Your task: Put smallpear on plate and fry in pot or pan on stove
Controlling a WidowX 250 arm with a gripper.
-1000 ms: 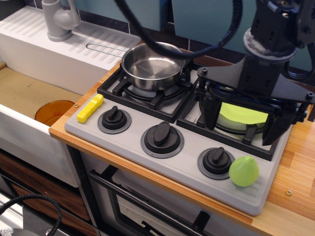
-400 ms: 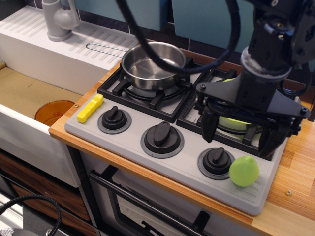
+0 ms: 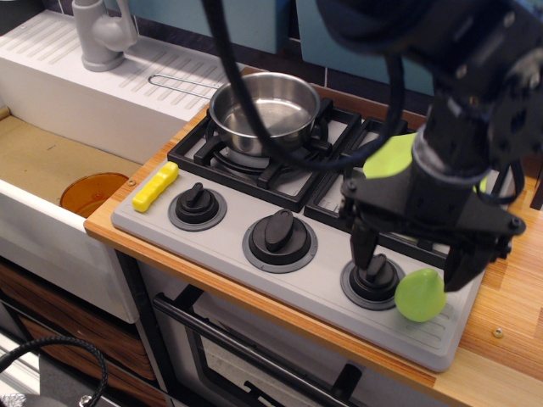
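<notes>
Nothing is placed yet: the smallpear point(image 3: 420, 296) sits beside the wide-spread gripper point(image 3: 411, 263), off the plate point(image 3: 389, 157); the fry point(image 3: 155, 186) lies outside the pot point(image 3: 264, 113).

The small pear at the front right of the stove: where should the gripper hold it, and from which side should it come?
Grip the smallpear across its round lower body, coming from above. It lies on the flat front of the stove, tip pointing up-right, beside a knob. The open gripper hangs just over it.
</notes>
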